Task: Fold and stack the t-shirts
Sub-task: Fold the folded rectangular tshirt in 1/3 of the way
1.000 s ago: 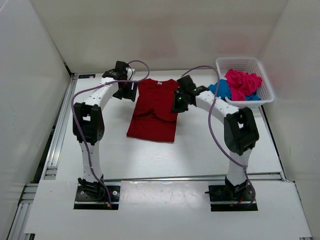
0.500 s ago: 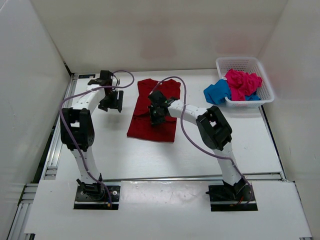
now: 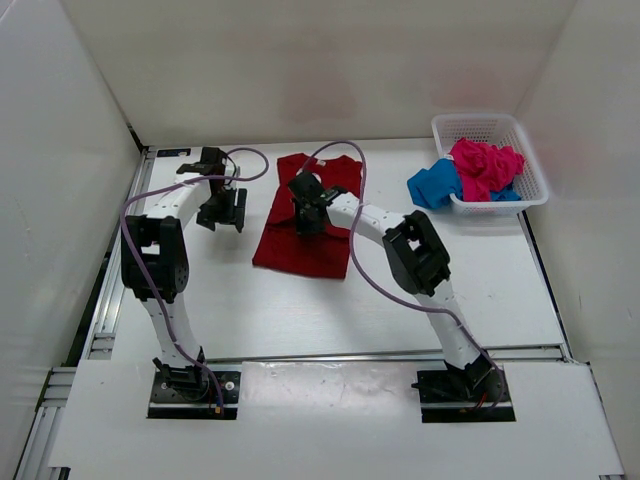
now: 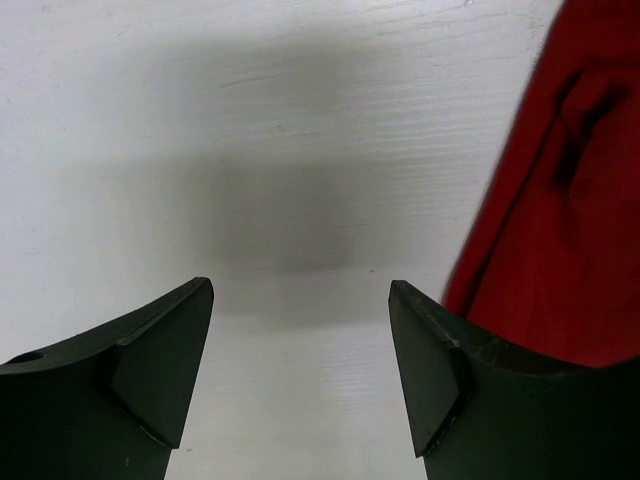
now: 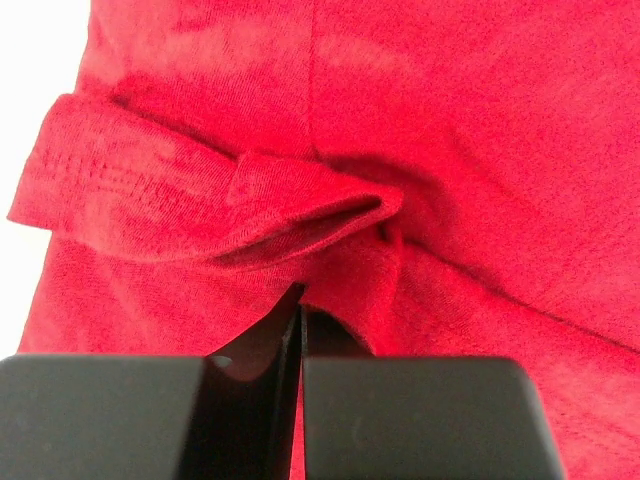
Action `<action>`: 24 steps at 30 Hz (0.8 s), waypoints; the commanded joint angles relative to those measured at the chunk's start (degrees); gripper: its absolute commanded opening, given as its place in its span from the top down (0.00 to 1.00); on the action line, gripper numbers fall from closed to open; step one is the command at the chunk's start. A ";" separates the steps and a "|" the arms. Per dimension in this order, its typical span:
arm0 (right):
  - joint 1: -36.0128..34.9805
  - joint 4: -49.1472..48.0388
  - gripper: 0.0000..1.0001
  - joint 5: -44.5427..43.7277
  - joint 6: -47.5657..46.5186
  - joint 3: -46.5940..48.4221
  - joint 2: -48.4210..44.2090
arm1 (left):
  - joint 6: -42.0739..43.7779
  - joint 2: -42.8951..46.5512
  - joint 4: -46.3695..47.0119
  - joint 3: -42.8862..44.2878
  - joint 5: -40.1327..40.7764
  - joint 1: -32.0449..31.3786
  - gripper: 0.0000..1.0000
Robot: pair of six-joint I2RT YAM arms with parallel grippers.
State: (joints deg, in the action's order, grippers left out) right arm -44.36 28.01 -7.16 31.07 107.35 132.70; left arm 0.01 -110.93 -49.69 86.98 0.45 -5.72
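Right fingers (image 5: 250, 400) sit shut at the dark red t-shirt's (image 3: 300, 255) tucked sleeve (image 5: 150, 190), left fingers (image 4: 150, 370) open beside it: sleeve-folding step, body fold likely next.

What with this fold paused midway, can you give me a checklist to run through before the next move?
1. Right gripper jaws shut over the dark red t-shirt: ok.
2. Fabric actually pinched between them: cannot tell; the tips meet at a crease.
3. Left gripper jaws open, over bare table beside the shirt's edge, touching nothing: ok.
4. Red shirt lying flat: not ok; a hemmed fold is bunched up just ahead of the right jaws.
5. Pink t-shirt in the basket, blue t-shirt draped over its rim, both apart from the red one: ok.
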 commanded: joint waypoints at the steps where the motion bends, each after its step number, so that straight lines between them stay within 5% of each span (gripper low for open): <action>1: 1.20 2.30 1.00 -9.35 0.13 6.79 3.43 | -0.01 4.32 0.56 -0.23 -0.89 0.35 0.18; 9: 3.75 1.53 0.98 -15.87 -1.10 15.86 6.16 | -0.01 3.80 -1.02 -0.23 -2.11 0.35 0.18; 18: 10.69 0.47 0.97 -15.00 -1.71 26.05 11.17 | -0.01 -0.41 -4.54 4.24 -15.47 -4.03 0.09; 24: 14.73 -0.06 0.77 -4.32 -2.94 18.53 1.61 | -0.01 -6.48 -4.54 5.47 -14.43 -7.02 0.09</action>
State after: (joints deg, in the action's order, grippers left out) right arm -30.41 29.23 -18.22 29.56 128.31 141.97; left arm -0.01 -115.11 -53.84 90.74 -12.29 -11.64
